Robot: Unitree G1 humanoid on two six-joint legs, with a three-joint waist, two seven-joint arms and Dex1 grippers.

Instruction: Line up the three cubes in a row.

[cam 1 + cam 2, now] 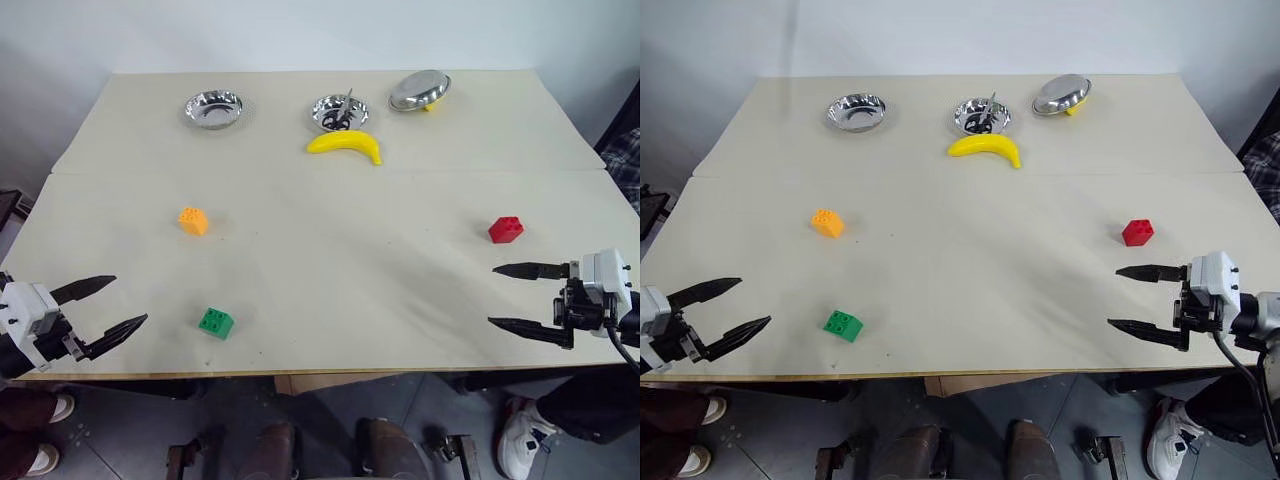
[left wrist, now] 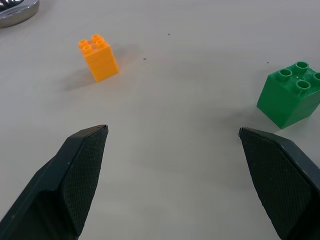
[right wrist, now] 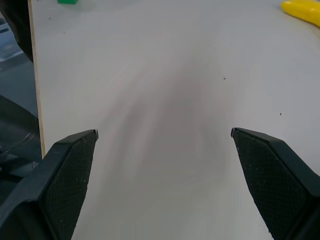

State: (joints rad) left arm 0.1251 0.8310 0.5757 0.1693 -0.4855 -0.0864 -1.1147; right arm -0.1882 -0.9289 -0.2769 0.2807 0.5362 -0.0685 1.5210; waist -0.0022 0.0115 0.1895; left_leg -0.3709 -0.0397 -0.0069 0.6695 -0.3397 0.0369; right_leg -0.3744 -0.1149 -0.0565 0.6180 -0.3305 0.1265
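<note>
So far nothing is lined up: the orange cube point(image 1: 193, 220) at left-centre, green cube point(image 1: 216, 322) lower left and red cube point(image 1: 506, 229) far right lie scattered, while the left gripper point(image 1: 117, 307) and right gripper point(image 1: 506, 296) hover wide open, empty.

orange cube point(image 1: 193, 221) upright | green cube point(image 1: 215, 322) near edge | red cube point(image 1: 505, 229) far right

Table point(image 1: 300, 270): cubes point(image 1: 194, 221), banana point(image 1: 345, 143), three bowls point(image 1: 213, 108).
</note>
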